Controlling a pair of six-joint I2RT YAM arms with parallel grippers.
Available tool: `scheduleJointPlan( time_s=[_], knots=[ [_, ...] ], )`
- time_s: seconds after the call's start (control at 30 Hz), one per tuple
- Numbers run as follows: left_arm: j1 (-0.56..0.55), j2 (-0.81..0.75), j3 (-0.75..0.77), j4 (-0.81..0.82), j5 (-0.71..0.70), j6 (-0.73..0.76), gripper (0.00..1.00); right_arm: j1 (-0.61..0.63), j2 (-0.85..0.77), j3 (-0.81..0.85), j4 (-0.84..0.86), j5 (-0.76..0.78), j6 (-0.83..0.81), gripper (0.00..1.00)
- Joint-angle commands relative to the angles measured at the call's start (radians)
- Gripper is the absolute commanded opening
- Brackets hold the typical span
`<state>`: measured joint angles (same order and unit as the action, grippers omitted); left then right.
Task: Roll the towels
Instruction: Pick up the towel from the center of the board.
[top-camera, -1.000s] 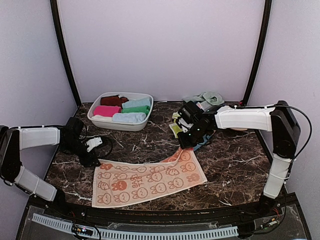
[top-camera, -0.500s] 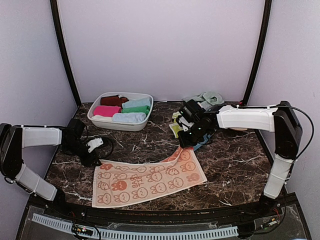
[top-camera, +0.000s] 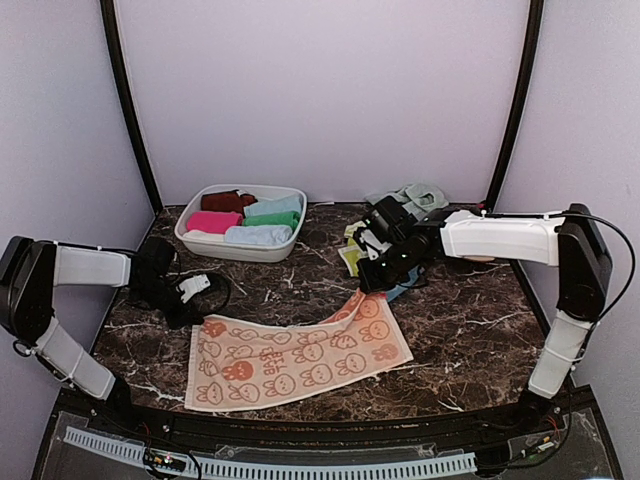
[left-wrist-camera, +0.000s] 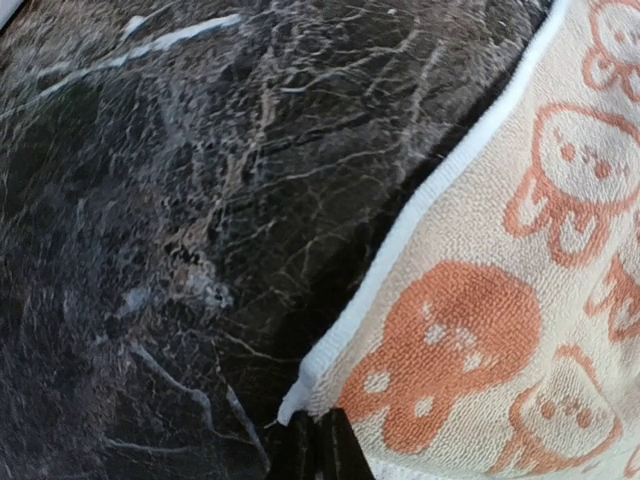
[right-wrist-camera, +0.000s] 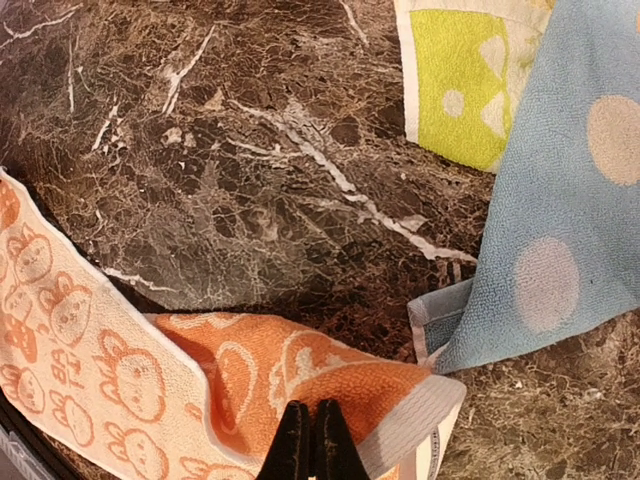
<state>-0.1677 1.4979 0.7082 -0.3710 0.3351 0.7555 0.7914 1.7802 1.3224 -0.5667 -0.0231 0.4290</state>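
The peach-orange towel (top-camera: 295, 352) with bunny prints lies spread on the dark marble table (top-camera: 460, 330). My left gripper (top-camera: 198, 314) is shut on its far left corner; the left wrist view shows the dark jaws (left-wrist-camera: 318, 448) pinching the white-edged corner of that towel (left-wrist-camera: 500, 300). My right gripper (top-camera: 368, 288) is shut on the far right corner and holds it lifted and folded over. In the right wrist view the closed jaws (right-wrist-camera: 310, 440) grip the orange fold (right-wrist-camera: 340, 375). A light-blue spotted towel (right-wrist-camera: 560, 200) and a yellow-green towel (right-wrist-camera: 455, 80) lie just beyond.
A white oval tub (top-camera: 283, 249) at the back left holds several rolled towels in red, pink, green and pale blue. More loose towels (top-camera: 410, 197) are heaped at the back right, behind my right arm. Lilac walls close in the table.
My left gripper has shut on the towel's far left corner, and that edge has shifted slightly. My right gripper has lifted its corner a little higher.
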Motion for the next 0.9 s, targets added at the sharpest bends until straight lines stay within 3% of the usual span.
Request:
scheduleJointPlan(
  time_s=[0.0,0.37,0.87],
  knots=[
    [-0.004,-0.013,0.031,-0.036,-0.04,-0.027,0.0,-0.004,-0.033,-0.006,0.025,-0.005,0.009,0.0],
    [-0.004,-0.162,0.081,0.098,-0.153,0.025,0.0,-0.031,-0.001,0.038,0.007,0.034,-0.003,0.0],
    [0.058,-0.268,-0.028,0.238,-0.195,0.142,0.0,-0.062,-0.034,-0.041,0.04,0.07,0.031,0.0]
  ],
)
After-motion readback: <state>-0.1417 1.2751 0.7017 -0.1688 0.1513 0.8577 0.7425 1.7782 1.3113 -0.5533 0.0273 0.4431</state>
